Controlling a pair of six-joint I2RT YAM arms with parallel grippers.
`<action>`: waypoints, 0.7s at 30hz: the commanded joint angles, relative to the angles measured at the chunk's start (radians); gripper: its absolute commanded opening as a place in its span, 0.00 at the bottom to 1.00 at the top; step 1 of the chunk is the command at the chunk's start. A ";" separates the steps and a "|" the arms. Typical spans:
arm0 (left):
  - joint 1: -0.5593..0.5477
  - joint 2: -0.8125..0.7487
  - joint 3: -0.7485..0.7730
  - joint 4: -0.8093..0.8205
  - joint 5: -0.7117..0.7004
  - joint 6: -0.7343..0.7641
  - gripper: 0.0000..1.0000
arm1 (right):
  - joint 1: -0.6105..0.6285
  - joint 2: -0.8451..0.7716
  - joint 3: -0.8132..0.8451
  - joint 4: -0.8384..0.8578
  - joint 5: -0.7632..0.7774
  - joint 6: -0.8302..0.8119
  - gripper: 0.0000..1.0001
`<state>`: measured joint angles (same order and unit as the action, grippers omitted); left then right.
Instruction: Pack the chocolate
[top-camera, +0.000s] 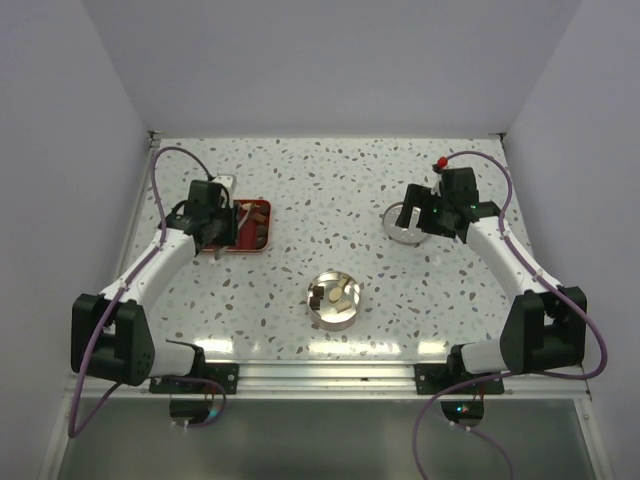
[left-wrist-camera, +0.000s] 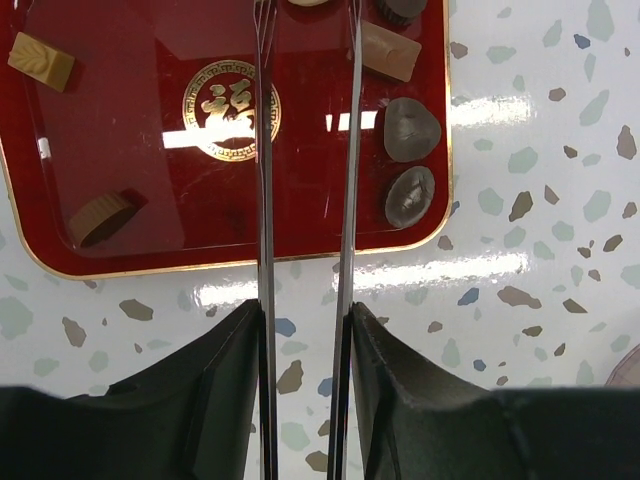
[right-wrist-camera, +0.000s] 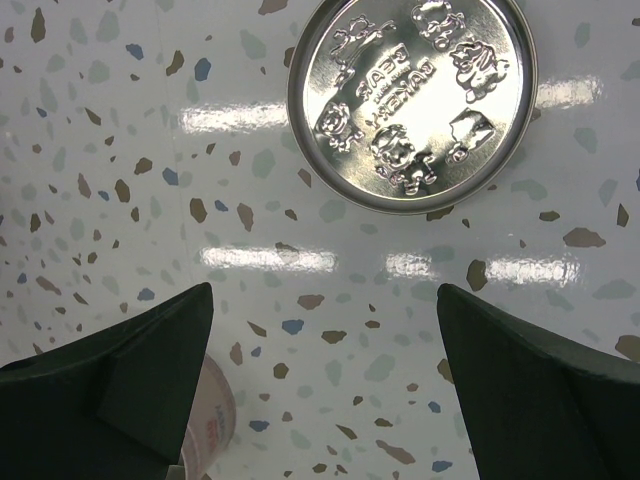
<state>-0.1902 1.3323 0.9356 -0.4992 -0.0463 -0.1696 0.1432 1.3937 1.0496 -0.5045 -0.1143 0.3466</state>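
The left gripper (left-wrist-camera: 305, 325) is clamped on the long metal tweezers (left-wrist-camera: 262, 180), whose arms stand apart over the red rectangular tray (left-wrist-camera: 140, 130) by the left edge of the speckled table (top-camera: 330, 190). Their tips are out of view, so any pinch cannot be told. Small brown, tan and cream chocolate pieces (left-wrist-camera: 410, 128) lie in that tray, a few in the round metal tin (top-camera: 335, 322) near the front edge. A rounded piece could squirt from the thin tips, or drop while crossing. The right gripper (right-wrist-camera: 322, 310) hangs spread wide above the embossed silver lid (right-wrist-camera: 410, 100).
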 joint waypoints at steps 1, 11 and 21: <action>0.008 0.016 0.003 0.074 0.023 0.022 0.45 | -0.002 -0.025 0.033 -0.008 0.019 -0.017 0.97; 0.008 0.019 0.008 0.096 0.031 0.013 0.34 | -0.002 -0.027 0.036 -0.011 0.025 -0.020 0.97; 0.008 -0.068 0.012 0.041 0.017 0.010 0.29 | -0.002 -0.024 0.030 -0.005 0.024 -0.018 0.97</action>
<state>-0.1902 1.3354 0.9352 -0.4717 -0.0303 -0.1642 0.1432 1.3937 1.0496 -0.5087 -0.0967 0.3401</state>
